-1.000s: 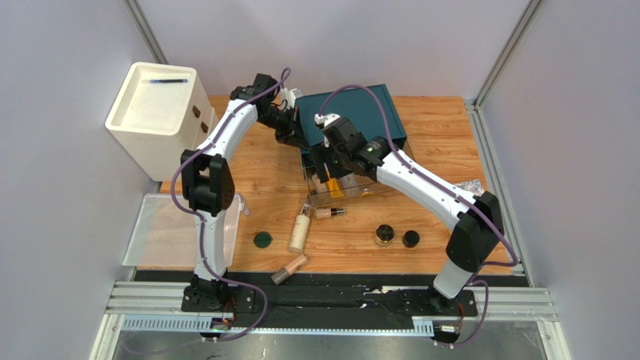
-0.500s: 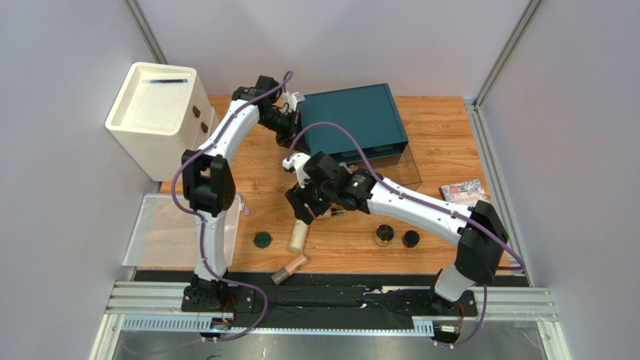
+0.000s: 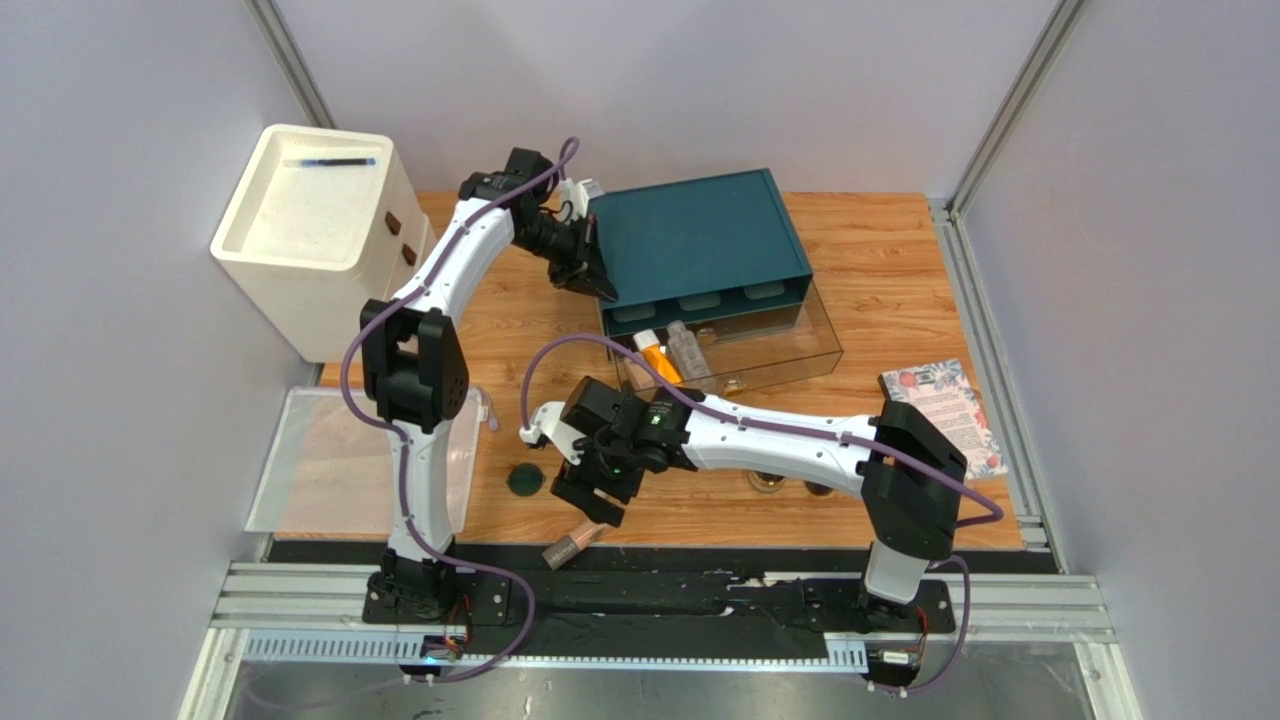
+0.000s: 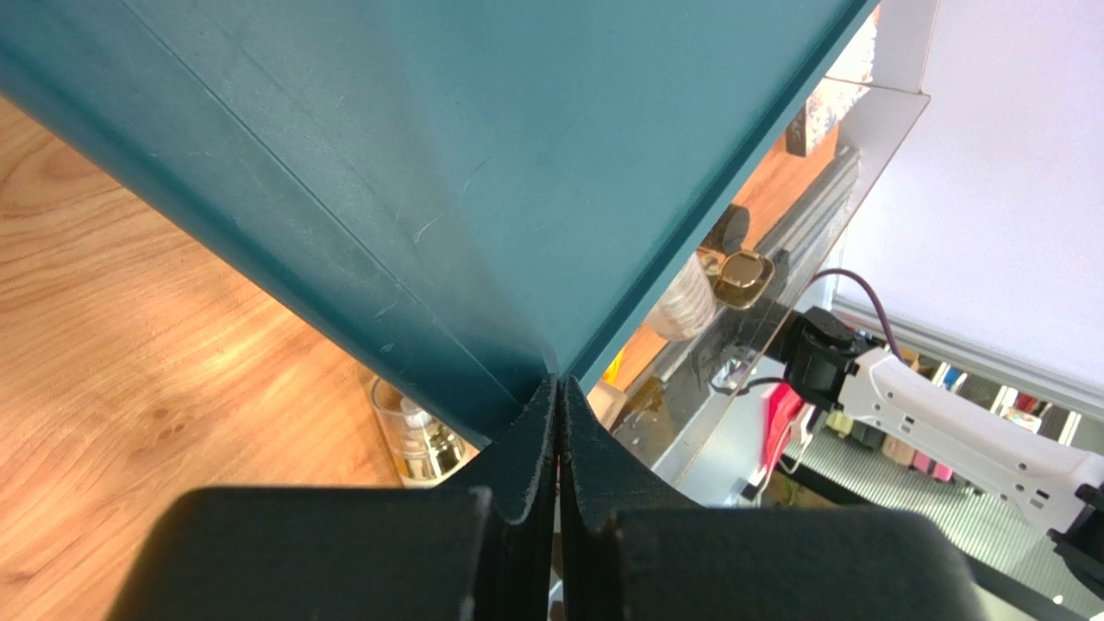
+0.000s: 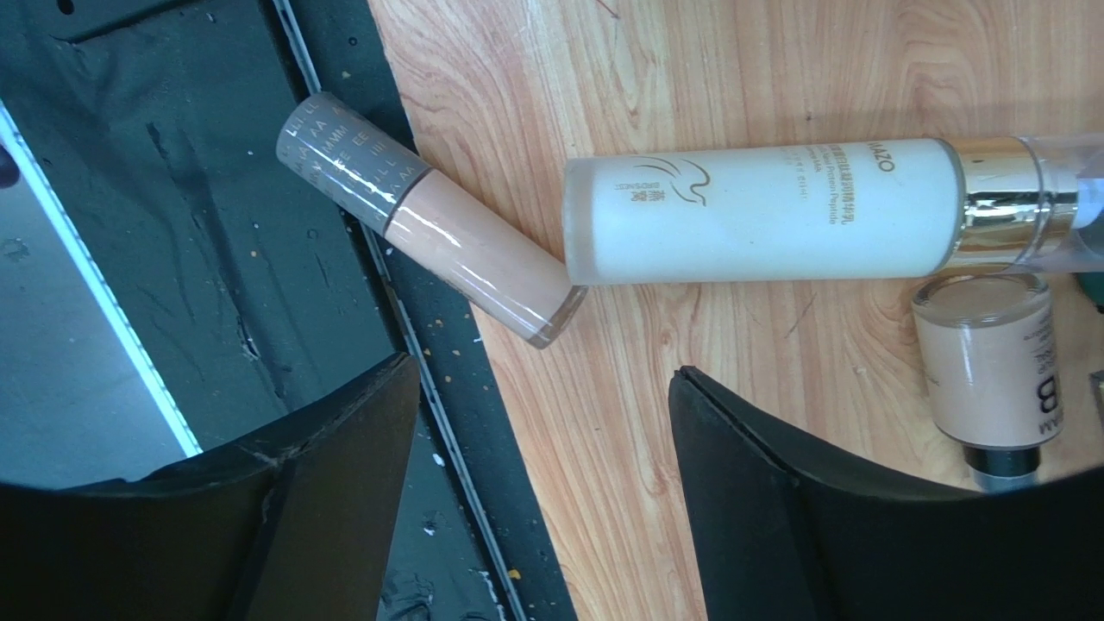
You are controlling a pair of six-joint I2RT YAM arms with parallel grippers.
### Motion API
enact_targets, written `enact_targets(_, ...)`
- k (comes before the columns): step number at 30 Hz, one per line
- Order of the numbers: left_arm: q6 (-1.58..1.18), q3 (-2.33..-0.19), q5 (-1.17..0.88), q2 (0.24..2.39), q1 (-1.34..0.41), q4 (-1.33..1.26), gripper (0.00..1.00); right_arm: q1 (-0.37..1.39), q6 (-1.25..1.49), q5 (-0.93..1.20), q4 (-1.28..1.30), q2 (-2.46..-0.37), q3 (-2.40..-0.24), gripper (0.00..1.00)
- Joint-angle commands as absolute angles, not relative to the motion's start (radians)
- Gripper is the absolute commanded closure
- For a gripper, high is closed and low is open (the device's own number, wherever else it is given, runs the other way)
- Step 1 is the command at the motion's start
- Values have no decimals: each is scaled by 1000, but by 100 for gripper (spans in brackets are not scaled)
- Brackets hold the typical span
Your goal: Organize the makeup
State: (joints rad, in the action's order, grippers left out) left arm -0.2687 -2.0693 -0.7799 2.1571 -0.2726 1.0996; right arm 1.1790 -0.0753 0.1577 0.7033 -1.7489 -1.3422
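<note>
My right gripper hangs open and empty over the table's front edge. Just beyond its fingertips lie a pink-beige foundation tube with a grey cap, a cream bottle with a gold collar and a short beige tube. A dark-green disc lies to the left of them. The teal box's clear drawer stands pulled out, holding an orange tube and a clear bottle. My left gripper is shut, its tips against the box's near left corner.
A white drawer cabinet stands at the back left, and a clear tray lies beside the left arm. A patterned booklet lies at the right. The right forearm crosses the front of the table and covers the jars' spot.
The right arm swung from the open drawer down to the front edge, over the cream bottle and foundation tube. The left arm stayed at the box corner.
</note>
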Motion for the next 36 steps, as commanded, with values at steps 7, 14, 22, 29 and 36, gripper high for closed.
enact_targets(7,-255,-2065,-654,2195,-275,1227,100,1198,-181,170,673,-1759,-1348,24)
enact_targets(14,-275,-2120,-540,2230,-275,1261,100,1250,-196,146,632,-1801,-1347,23)
enact_targets(22,-284,-2164,-537,2267,-275,1276,100,1312,-219,91,577,-1884,-1376,23)
enact_targets(29,-270,-2138,-546,2269,-275,1278,100,1333,-232,40,489,-1930,-1347,22)
enact_targets(36,-268,-2134,-557,2264,-275,1276,100,1335,-216,2,473,-2043,-1378,29)
